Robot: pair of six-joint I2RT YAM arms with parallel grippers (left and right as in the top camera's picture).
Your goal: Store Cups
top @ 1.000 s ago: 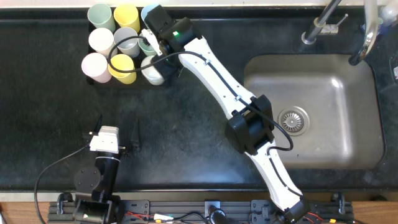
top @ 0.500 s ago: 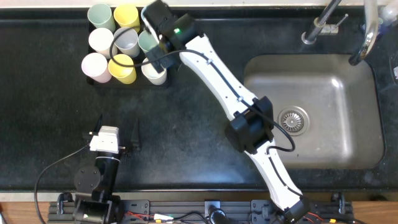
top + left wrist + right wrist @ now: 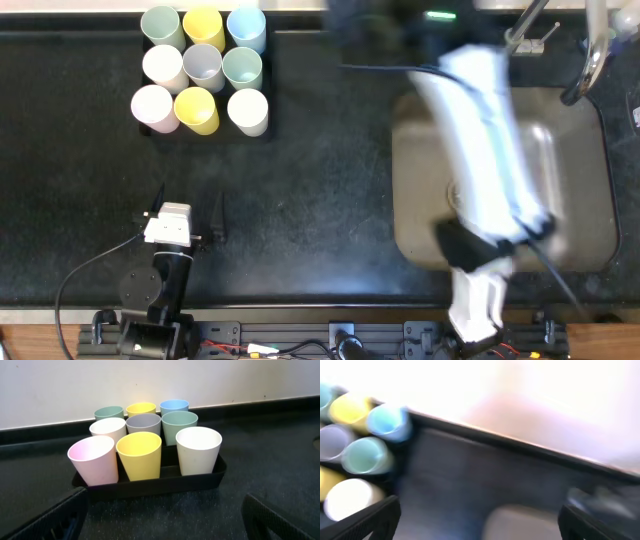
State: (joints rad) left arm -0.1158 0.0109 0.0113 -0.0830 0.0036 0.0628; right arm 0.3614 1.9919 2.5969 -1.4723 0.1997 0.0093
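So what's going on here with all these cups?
Nine cups stand in the black tray at the back of the counter. The right gripper, open and empty, has just swung away from them towards the sink. The left gripper faces the tray, open and holding nothing.
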